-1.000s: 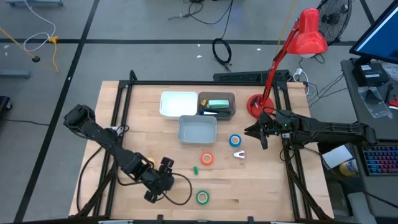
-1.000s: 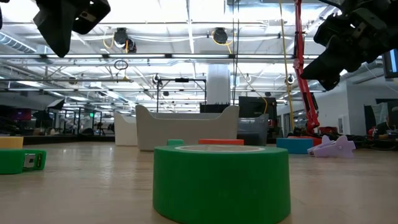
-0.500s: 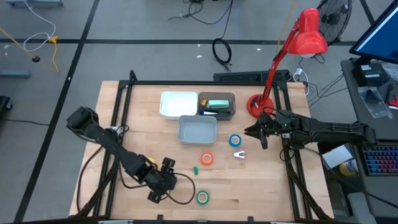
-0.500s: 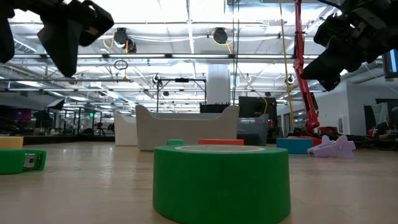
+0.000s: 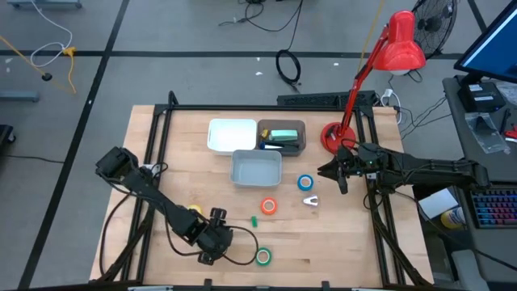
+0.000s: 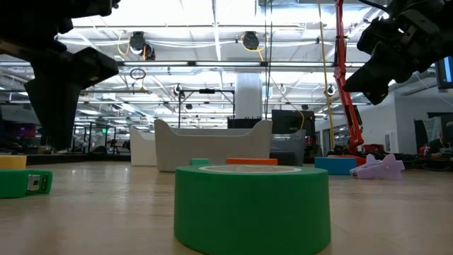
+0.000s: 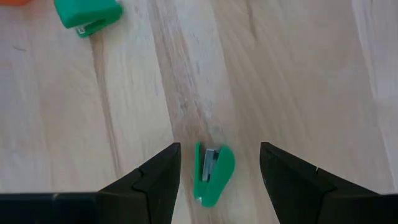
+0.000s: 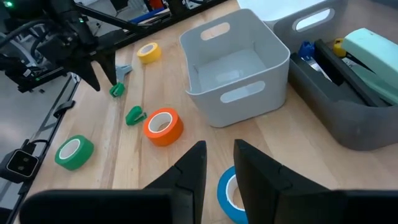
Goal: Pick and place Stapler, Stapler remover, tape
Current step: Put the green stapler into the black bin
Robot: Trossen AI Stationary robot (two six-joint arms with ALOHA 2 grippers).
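The left gripper (image 7: 217,180) has its fingers (image 7: 158,177) parted and released, straddling a small green stapler on the tabletop (image 7: 298,74). The stapler sits between the two fingers, nearer one of them and touching neither, and its long axis runs roughly along the fingers' reach, so the closing direction crosses its narrow width. A descent looks like the next need. A second small green piece (image 7: 87,12) lies farther ahead.

In the high view the left gripper (image 5: 212,240) hangs over the front of the tabletop, with the green tape (image 5: 263,257) just beside it. The orange tape (image 5: 268,206) and blue tape (image 5: 304,183) lie nearer the right gripper (image 5: 342,171), which waits at the right edge, its fingers slightly apart and holding nothing.

The white bin (image 5: 231,136) and the grey-white bin (image 5: 257,168) look empty. The dark tray (image 5: 283,137) holds a pale green stapler (image 8: 373,46).
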